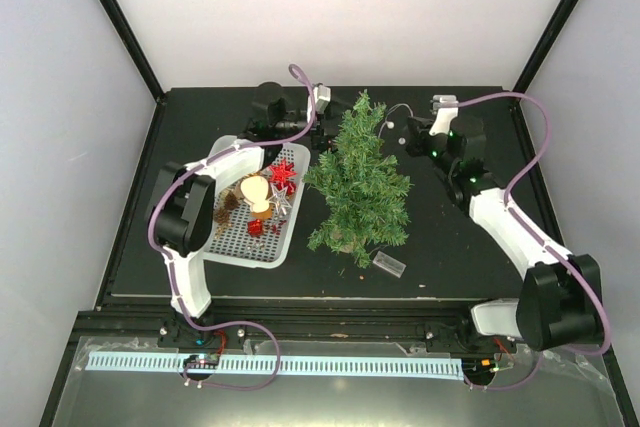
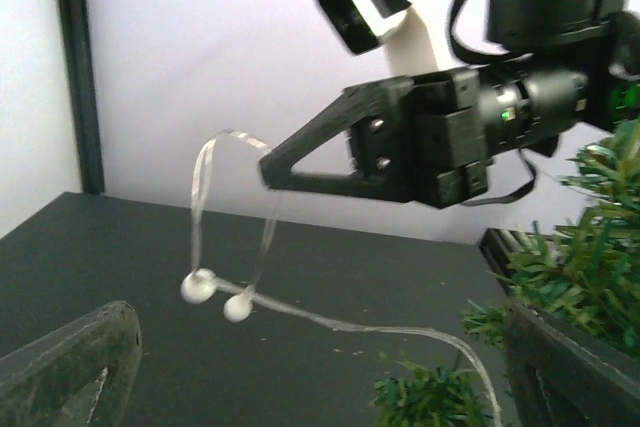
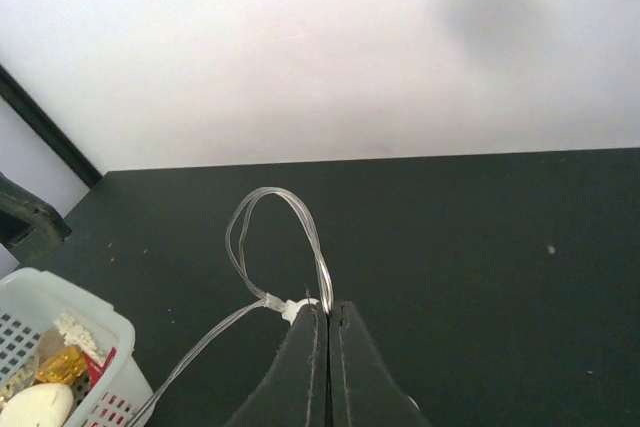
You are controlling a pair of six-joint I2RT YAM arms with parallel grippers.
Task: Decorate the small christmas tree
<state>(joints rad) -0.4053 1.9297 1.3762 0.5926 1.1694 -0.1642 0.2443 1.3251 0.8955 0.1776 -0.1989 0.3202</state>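
From above, the small christmas tree [image 1: 358, 182] stands upright on the dark surface [image 1: 450, 257], just right of the white basket [image 1: 240, 239]. Left wrist view: the left gripper's [image 2: 315, 347] fingers gape wide, holding nothing — opposite, the right gripper [image 2: 275, 169] dangles a clear wire [image 2: 199, 182] with two white bulbs [image 2: 238, 307]. Right wrist view: its fingers [image 3: 305, 367] pinch together on that wire's loop.

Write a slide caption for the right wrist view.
Right gripper pinching a clear wire loop above the black table, white basket of ornaments at lower left.
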